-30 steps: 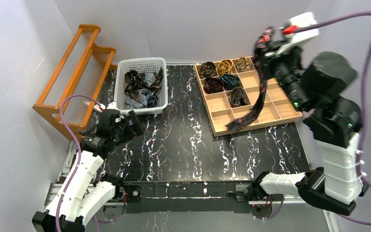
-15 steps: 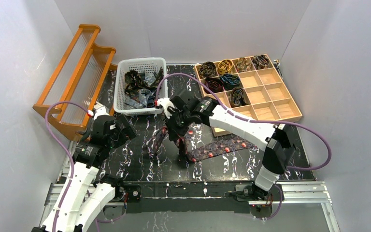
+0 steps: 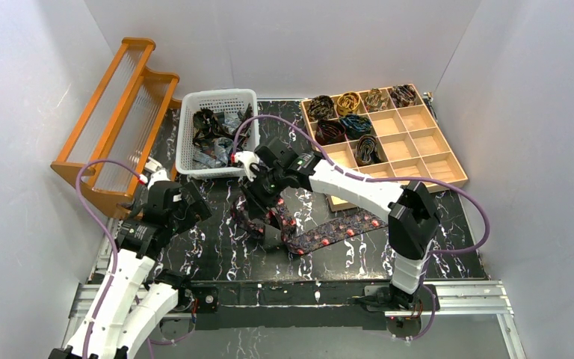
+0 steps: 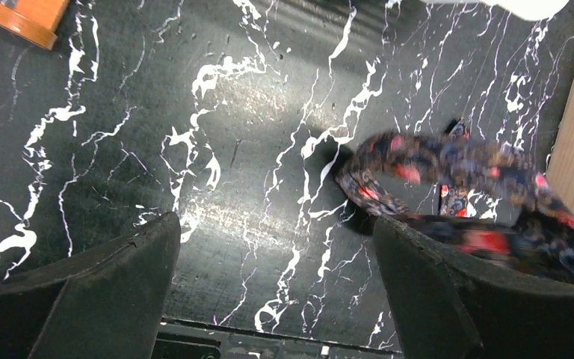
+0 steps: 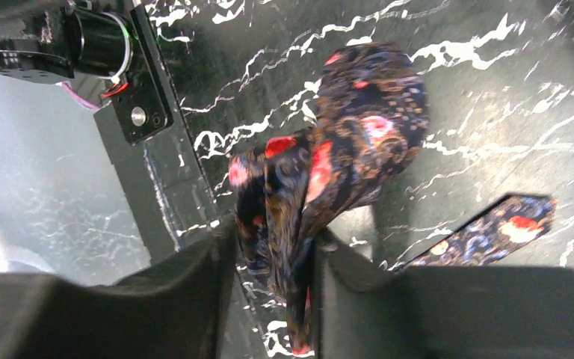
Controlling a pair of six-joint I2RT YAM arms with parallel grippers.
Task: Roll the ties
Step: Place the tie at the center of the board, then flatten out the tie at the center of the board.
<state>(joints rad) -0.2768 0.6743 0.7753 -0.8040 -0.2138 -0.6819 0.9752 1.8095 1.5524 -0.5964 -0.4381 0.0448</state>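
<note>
- The dotted tie (image 3: 340, 226) lies on the black marbled surface (image 3: 209, 250), just in front of the wooden tray (image 3: 426, 161).
- Its flat stretch has its long axis running roughly left to right. The broad end points right, toward the tray's near edge, and the strip slants a little toward the arms' bases as it goes left.
- At the left end of that stretch the tie folds back and rises off the surface to the right fingers (image 5: 183, 299).
- The right fingers are opening around the bunched, folded fabric, which bulges out beyond their tips. A loose flat end of the tie lies on the surface just beside them.
- The left fingers (image 4: 108, 284) are spread wide apart and hold nothing. They hang above the surface to the left of the tie, apart from it.
- Coiled ties (image 3: 347, 102) sit in seven compartments at the far left part of the tray.
- Loose ties (image 3: 217, 138) are heaped in the white basket (image 3: 220, 96), beside the orange rack (image 3: 112, 127).
</note>
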